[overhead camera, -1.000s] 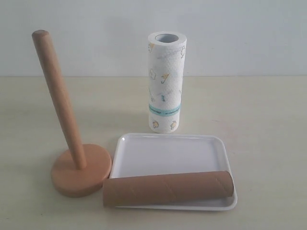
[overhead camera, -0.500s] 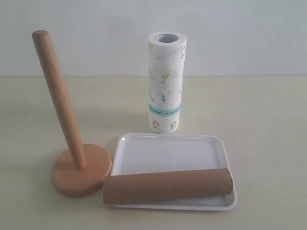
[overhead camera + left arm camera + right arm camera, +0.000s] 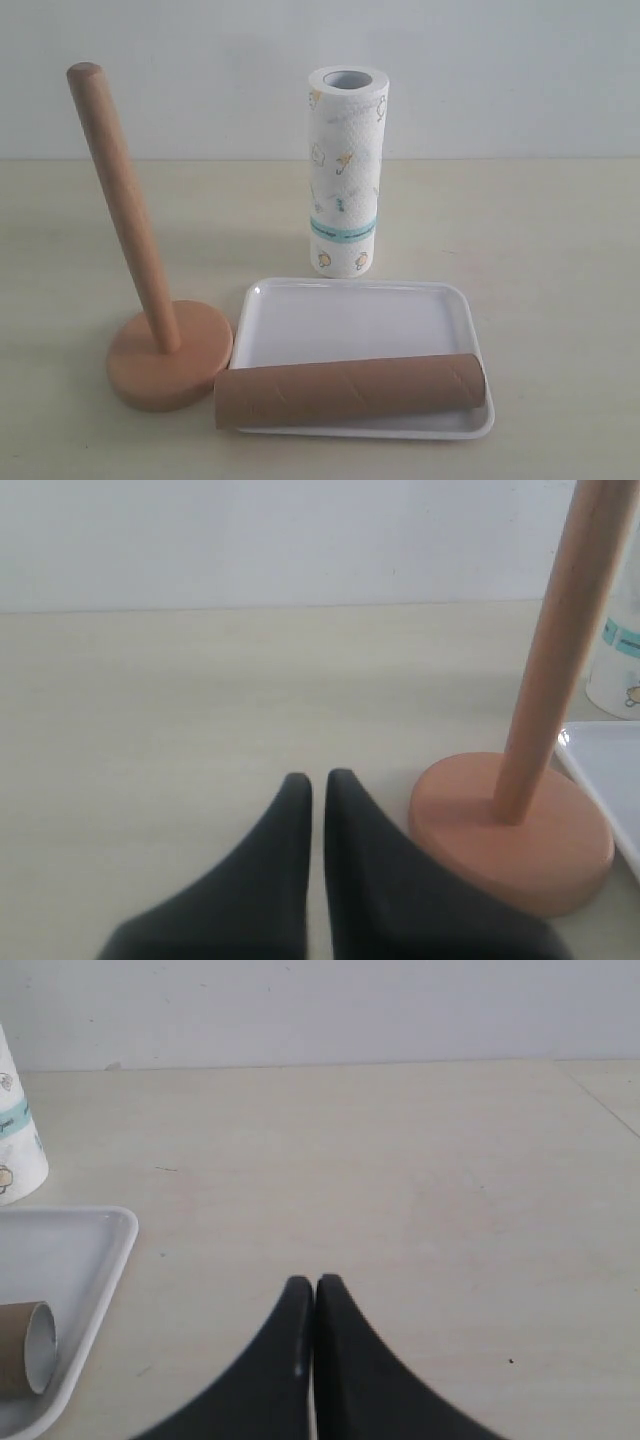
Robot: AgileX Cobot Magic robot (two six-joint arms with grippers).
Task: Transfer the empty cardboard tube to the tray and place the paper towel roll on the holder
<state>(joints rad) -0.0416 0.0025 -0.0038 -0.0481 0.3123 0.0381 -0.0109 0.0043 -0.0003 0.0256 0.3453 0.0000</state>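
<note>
White paper towel roll (image 3: 346,170) stands upright; both jaws are clenched, empty, so one must open wide around its middle.

the paper towel roll (image 3: 345,170) carries a teal band; its print is illegible.

Three views face one back wall (image 3: 500,80).
The exterior view looks from the front, near, slightly above the desk (image 3: 560,260); the wrist views sit low, the left sharing the holder (image 3: 545,850) with it, the right the tray (image 3: 60,1250).
</note>
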